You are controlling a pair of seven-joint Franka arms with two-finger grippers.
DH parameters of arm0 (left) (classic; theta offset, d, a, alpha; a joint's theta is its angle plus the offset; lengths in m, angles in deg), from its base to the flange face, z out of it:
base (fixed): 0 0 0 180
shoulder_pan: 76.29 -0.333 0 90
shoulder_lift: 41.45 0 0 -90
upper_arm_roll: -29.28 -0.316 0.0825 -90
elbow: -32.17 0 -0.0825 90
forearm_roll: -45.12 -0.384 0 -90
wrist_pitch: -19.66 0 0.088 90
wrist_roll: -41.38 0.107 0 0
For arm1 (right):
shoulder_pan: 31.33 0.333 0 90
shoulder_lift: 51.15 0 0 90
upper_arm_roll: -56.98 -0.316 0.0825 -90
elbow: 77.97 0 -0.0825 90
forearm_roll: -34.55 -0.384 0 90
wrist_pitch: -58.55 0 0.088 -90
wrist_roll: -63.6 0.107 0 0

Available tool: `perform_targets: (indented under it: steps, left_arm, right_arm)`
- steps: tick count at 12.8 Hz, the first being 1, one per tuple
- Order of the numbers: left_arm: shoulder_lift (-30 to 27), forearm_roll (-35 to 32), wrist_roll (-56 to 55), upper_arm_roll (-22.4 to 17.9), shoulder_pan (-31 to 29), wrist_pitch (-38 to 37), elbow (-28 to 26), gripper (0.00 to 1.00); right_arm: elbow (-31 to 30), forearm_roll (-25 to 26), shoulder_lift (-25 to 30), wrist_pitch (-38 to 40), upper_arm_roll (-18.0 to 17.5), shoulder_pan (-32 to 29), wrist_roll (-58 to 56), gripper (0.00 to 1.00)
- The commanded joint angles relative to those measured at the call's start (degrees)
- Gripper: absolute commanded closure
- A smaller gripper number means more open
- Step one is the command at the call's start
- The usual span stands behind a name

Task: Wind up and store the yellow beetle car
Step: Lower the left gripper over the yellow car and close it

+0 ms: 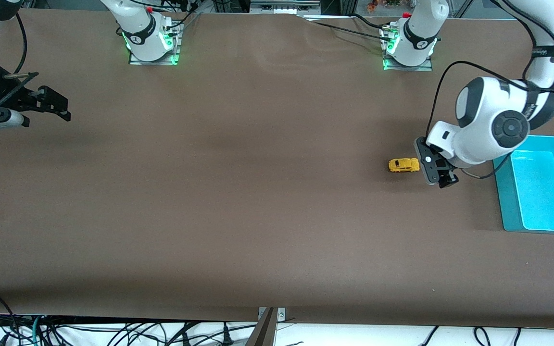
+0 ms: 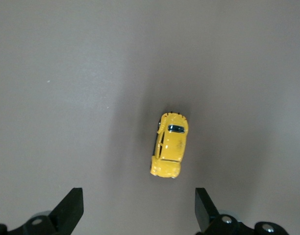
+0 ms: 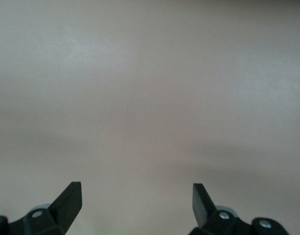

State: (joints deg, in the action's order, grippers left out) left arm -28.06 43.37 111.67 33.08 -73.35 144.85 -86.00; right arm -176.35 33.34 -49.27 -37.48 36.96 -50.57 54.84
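Yellow beetle car [image 1: 404,165] sits on its wheels on the brown bench [image 1: 238,202], toward the left arm's end and well in from every edge, between the bench's middle and a turquoise bin [image 1: 541,190] that stands at that end's edge. The left claw [image 1: 438,170] hangs just beside the car, on the bin's side of it, well above the bench; its fingers [image 2: 71,208] are spread wide with nothing between them, and the car [image 2: 169,145] lies out ahead of the tips, untouched. The right claw [image 1: 58,105] waits over the right arm's end of the bench, fingers [image 3: 69,198] also fully apart and empty, above bare brown surface.
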Motion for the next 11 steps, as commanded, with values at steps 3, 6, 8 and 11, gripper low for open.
perform_targets:
  steps: [3, 6, 8, 11]
  left_arm:
    - [-3.64, -1.42, 3.81, -0.29, 1.63, 15.94, -14.08, 0.0]
    - [-2.5, -1.94, 4.25, -0.29, 2.6, 23.24, -18.05, 0.0]
    - [-0.57, -3.17, 4.69, -0.29, 2.87, 27.28, -19.02, 0.0]
    - [2.86, -3.18, 4.69, -0.29, 2.87, 31.95, -19.55, 0.0]
  right_arm:
    - [0.12, -0.9, -0.3, 0.49, 0.78, 0.78, -0.12, 0.0]
    - [-0.49, -0.98, -0.21, 0.23, 0.78, 0.78, -0.12, 0.0]
    - [-0.5, -0.98, -0.21, 0.23, 0.78, 0.78, -0.12, 0.0]
    - [-0.58, -0.98, -0.12, 0.23, 0.78, 0.78, -0.12, 0.0]
